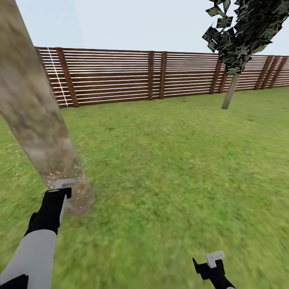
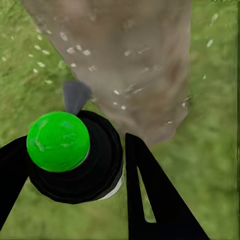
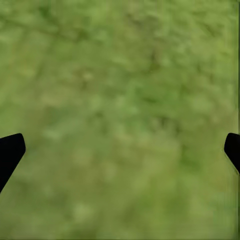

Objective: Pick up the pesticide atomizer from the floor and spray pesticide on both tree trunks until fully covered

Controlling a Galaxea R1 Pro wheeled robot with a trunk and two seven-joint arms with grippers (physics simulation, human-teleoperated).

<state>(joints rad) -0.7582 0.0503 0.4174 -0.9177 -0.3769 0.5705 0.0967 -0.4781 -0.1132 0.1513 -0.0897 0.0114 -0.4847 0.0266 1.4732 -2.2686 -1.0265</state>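
My left gripper (image 1: 63, 185) is at the foot of the near tree trunk (image 1: 36, 120), a thick mottled grey-brown column leaning across the left of the head view. In the left wrist view this gripper (image 2: 75, 175) is shut on the pesticide atomizer (image 2: 75, 155), a round black bottle with a green top and a grey nozzle aimed at the trunk (image 2: 130, 60). White specks of pesticide (image 2: 75, 50) dot the bark and the grass beside it, and speckle the trunk's base (image 1: 74, 172). The second tree (image 1: 230, 90) stands far right by the fence. My right gripper (image 1: 214, 259) is open over grass (image 3: 120, 150).
A reddish-brown slatted fence (image 1: 152, 74) runs across the back of the lawn (image 1: 168, 160). Open grass stretches between the near trunk and the far tree, whose dark crown (image 1: 241, 32) hangs at the top right.
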